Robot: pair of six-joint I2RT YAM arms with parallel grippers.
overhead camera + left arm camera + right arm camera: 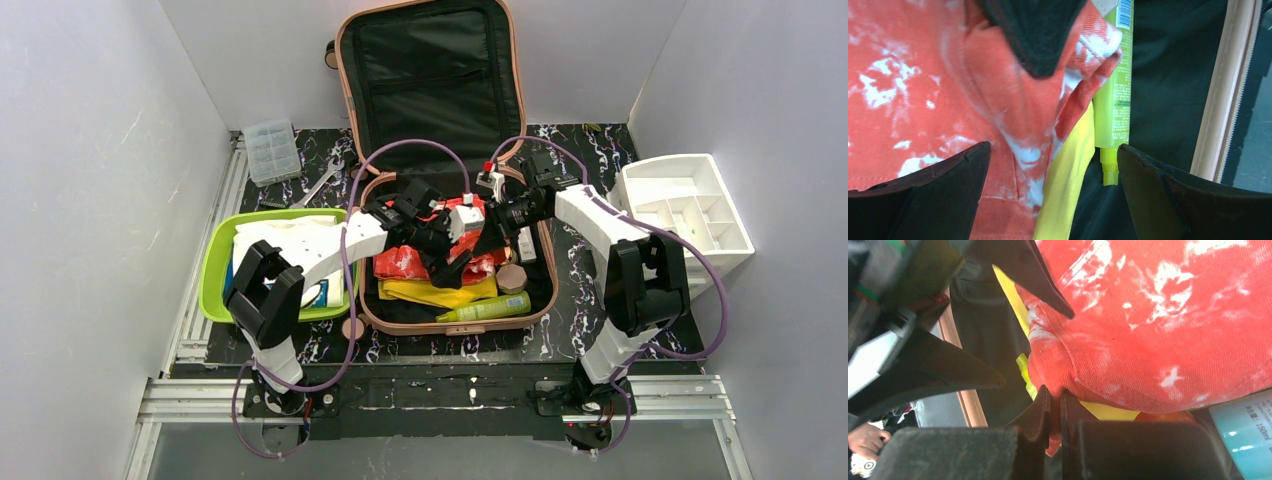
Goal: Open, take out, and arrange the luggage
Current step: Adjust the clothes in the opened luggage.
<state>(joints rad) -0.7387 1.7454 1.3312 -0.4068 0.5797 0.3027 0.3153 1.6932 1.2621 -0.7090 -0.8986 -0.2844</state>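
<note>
Lime-green tray (212,290) is sitting far left with pale items in it, presumably as the drop-off spot. Centre: the luggage (430,90) is lying open, lid standing up at the rear, contents exposed for access. L gripper (1053,146) is hovering wide open over the red-and-white garment (1158,330), gripping nothing, prob. lining up a 2nd hold. R gripper (1054,395) is pinching the garment's folded edge, jaws nearly closed on it, prob. to lift it clear. White organizer (690,205) is sitting far right, beside the R arm.
</note>
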